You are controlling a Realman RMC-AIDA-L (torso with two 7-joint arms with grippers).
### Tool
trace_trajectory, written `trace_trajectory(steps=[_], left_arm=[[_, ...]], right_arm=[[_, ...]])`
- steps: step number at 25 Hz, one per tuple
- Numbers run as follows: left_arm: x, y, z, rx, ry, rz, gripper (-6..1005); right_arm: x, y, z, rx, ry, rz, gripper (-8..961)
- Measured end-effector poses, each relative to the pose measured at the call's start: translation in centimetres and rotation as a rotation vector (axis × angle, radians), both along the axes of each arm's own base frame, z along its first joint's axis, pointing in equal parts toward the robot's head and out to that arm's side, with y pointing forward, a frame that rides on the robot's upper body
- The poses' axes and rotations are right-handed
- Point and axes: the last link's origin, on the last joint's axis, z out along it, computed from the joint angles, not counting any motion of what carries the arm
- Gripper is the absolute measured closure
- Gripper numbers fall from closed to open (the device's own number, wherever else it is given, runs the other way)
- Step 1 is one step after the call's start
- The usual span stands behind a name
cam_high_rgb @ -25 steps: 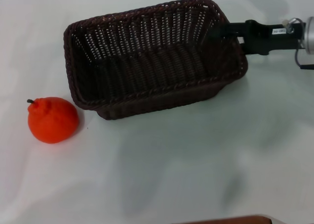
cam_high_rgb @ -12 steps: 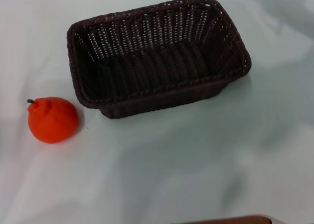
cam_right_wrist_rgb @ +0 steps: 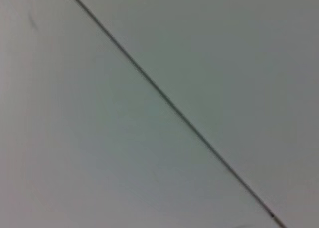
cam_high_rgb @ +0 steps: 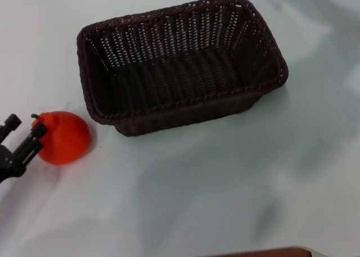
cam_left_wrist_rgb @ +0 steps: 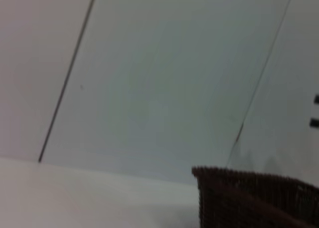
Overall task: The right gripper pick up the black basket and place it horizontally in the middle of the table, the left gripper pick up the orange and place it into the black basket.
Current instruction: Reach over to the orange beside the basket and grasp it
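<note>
The black basket stands upright on the table, lying lengthwise across its middle, empty. A corner of it also shows in the left wrist view. The orange sits on the table to the basket's front left, apart from it. My left gripper has come in at the left edge, open, with one fingertip against the orange's left side near the stem and the other farther left. The right gripper is out of view.
A brown edge shows at the bottom of the head view. The right wrist view shows only a pale surface with a dark seam.
The right gripper let go of the basket's right end and left the view a second ago. The left gripper has now come in from the left beside the orange.
</note>
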Motion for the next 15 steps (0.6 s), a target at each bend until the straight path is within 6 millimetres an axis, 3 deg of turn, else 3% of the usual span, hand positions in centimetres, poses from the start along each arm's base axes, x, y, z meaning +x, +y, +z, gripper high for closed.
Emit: trace_trajectory(steps=[8,15], left_arm=[[0.1,0.7,-1.3,-0.075,0.038,0.002,378],[0.0,0.9,-1.2,-0.091,0.053,-0.01,398]], right_arm=[[-0.4,0.2,-0.7,-0.01,-0.003,0.01,114],[-0.3,0.1,-1.0,0.007,0.011,0.01,116]])
